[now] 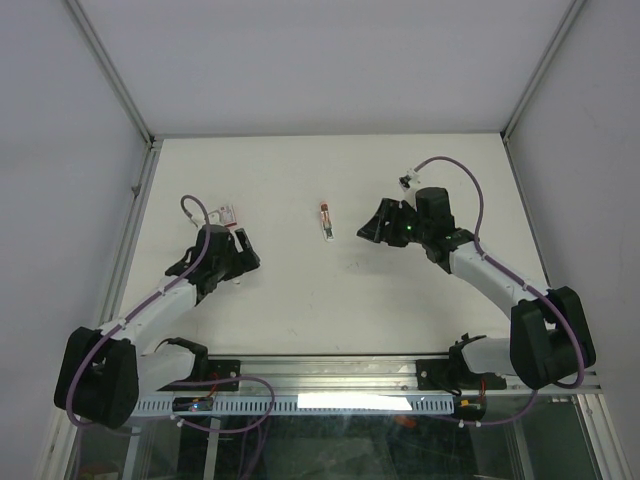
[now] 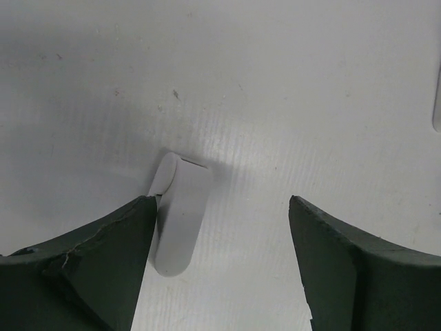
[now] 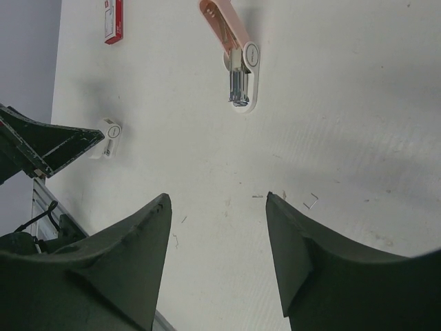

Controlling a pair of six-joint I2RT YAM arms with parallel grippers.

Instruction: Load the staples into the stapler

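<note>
- Upper left of the top view: staples lie flat on the table, just beyond the left gripper, untouched.
- Left gripper jaws are wide apart and hold nothing; a small white piece lies between them, against the finger on the left of the wrist frame. Cannot tell what it is.
- Stapler sits mid-table; in the right wrist view it looks open, pink top swung back, metal channel showing.
- Right gripper hovers near the stapler, jaws spread, empty.
- Step, as judged: fetching the staples; nothing loaded yet.
- Next move calls for the left gripper closing on the white piece.
</note>
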